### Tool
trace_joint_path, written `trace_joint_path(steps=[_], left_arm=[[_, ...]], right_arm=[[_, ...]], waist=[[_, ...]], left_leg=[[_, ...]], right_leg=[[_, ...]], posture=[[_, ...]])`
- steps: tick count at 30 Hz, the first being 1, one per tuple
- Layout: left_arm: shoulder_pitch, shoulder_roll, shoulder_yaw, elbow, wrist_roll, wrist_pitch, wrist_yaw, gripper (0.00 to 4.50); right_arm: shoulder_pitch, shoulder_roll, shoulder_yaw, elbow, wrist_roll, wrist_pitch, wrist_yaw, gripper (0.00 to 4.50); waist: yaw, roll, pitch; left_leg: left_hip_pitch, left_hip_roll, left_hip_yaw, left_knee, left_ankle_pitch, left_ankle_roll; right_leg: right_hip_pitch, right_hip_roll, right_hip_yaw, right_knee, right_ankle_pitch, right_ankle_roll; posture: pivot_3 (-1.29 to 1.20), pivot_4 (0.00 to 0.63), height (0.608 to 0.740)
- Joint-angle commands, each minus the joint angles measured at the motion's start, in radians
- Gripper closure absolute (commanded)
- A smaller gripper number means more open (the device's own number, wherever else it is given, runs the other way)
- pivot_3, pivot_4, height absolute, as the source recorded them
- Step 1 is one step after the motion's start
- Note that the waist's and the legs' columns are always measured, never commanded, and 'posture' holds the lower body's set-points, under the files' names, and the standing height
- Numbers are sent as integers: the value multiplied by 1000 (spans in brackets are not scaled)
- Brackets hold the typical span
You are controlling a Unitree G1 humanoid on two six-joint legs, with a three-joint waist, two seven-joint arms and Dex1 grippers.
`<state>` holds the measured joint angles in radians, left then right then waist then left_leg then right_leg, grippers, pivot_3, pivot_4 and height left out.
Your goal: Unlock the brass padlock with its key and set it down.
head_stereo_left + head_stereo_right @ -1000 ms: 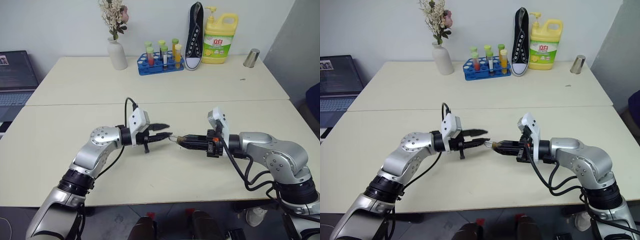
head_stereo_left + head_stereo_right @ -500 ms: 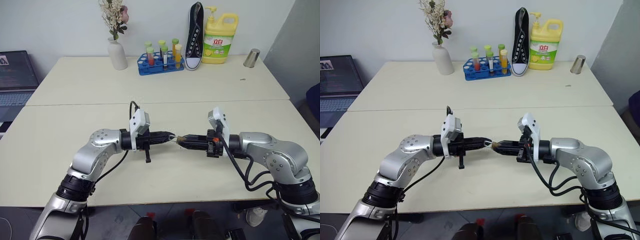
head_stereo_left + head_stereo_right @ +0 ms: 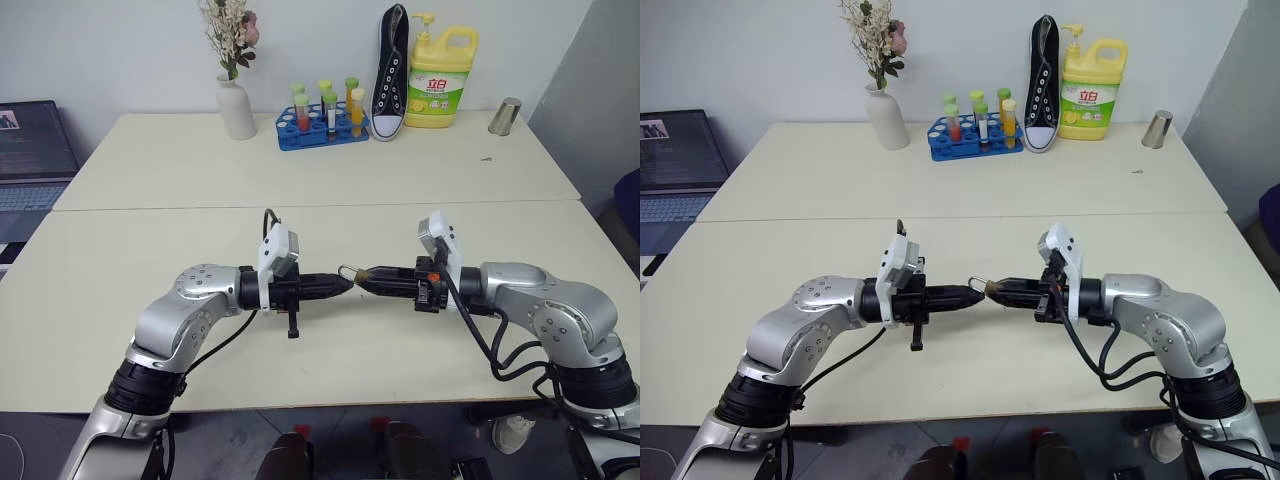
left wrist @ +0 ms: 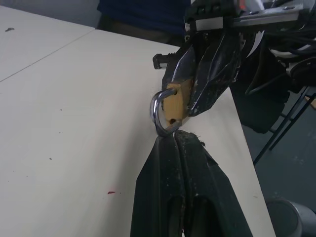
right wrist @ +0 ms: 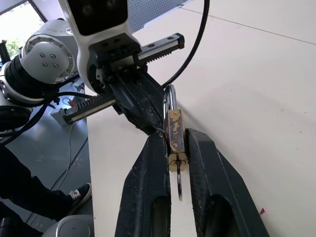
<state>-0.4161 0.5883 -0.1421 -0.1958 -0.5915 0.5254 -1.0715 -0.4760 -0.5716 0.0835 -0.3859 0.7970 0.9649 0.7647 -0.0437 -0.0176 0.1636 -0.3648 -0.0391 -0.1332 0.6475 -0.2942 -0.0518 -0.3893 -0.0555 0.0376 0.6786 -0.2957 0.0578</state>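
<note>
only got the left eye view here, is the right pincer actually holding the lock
Observer: Yes. The right wrist view shows the right pincer clamping the padlock body between its fingers.
Operator: key in it
Observer: The key sticks out of the body's near end, between the two fingers.
Operator: and the left one
Observer: The left pincer is shut, its tips at one leg of the shackle. Whether it grips the shackle I cannot tell.
</note>
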Motion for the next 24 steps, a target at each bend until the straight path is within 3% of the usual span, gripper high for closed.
trace_joint_path(steps=[1,9,18,24], left_arm=[[4,7,39,-47,-17,1,2,4500],[4,-18,36,49,133,-130,75,4500],[1,-74,52,2,58,-57,80,4500],[17,-60,53,-36,29,-12,61,4500]], right_arm=[[1,-8,-9,-10,-4,-15,14,4340],[1,-13,-6,-12,-1,-13,26,4340],[0,-11,0,-13,-8,-12,33,4340],[3,-12,-2,-15,-6,-9,32,4340]], waist=[[0,0,0],[8,0,0],[11,0,0],[11,0,0]], left_leg=[[0,0,0,0,0,0],[0,0,0,0,0,0],[0,0,0,0,0,0],[0,0,0,0,0,0]], right_leg=[[0,0,0,0,0,0],[0,0,0,0,0,0],[0,0,0,-1,0,0],[0,0,0,-1,0,0]], posture=[[0,150,740],[0,150,740],[0,150,740],[0,150,740]])
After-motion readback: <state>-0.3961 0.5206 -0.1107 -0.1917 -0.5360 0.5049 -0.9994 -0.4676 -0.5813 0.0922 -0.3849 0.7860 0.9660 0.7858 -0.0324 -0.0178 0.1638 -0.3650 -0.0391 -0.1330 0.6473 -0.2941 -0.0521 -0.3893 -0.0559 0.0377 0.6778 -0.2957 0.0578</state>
